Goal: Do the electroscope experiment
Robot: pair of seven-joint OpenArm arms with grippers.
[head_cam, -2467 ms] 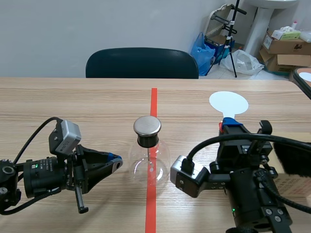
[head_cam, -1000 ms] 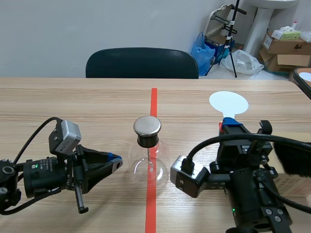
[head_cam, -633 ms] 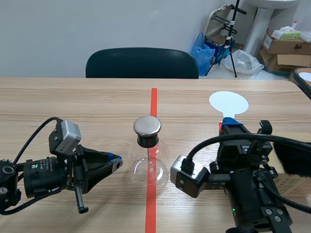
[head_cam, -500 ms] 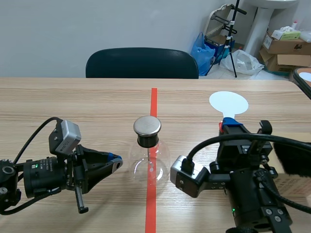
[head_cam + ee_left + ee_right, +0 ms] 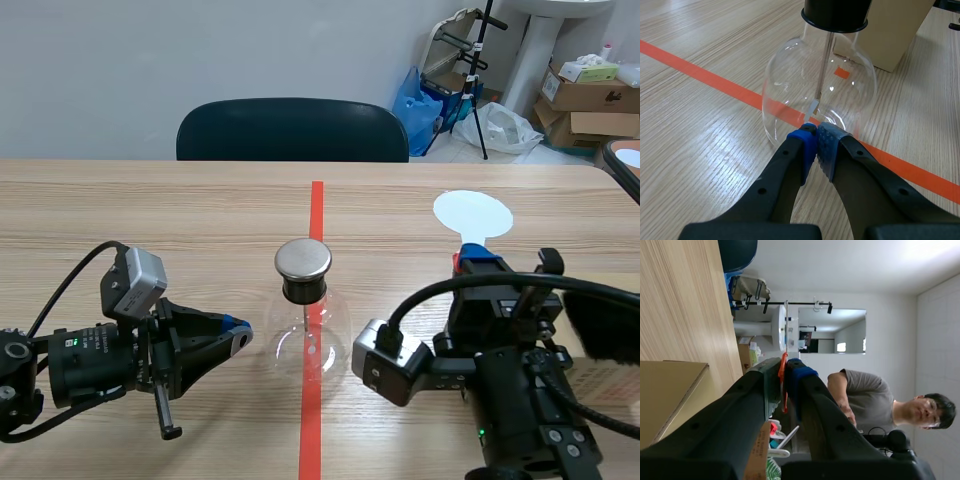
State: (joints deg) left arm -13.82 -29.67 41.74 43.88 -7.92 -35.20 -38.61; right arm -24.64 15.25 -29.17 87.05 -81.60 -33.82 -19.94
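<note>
- Wooden table, marked down the middle by an orange-red tape line, likely there to fix the spot for the experiment.
- Right gripper, raised and pointing away over the table's right half, fingers clenched on the thin handle of a paddle. Probably held up off the wood so the disc touches nothing before use.
- Left gripper, low and lying on its side at the flask's left, pads pressed together on nothing. Tips right at the foot of the glass; actual contact impossible to tell. Seemingly parked there to steady the flask.
- Electroscope flask, round clear glass, upright at the table's centre on the tape line, between the two arms and within reach of both.
- Paddle, a flat white disc on a short handle, well apart from the flask, looking ready to be brought to the cap.
- Metal cap, a disc on a black stopper closing the flask's neck, bare and untouched.
- Thin rod, hanging straight down inside the glass.
</note>
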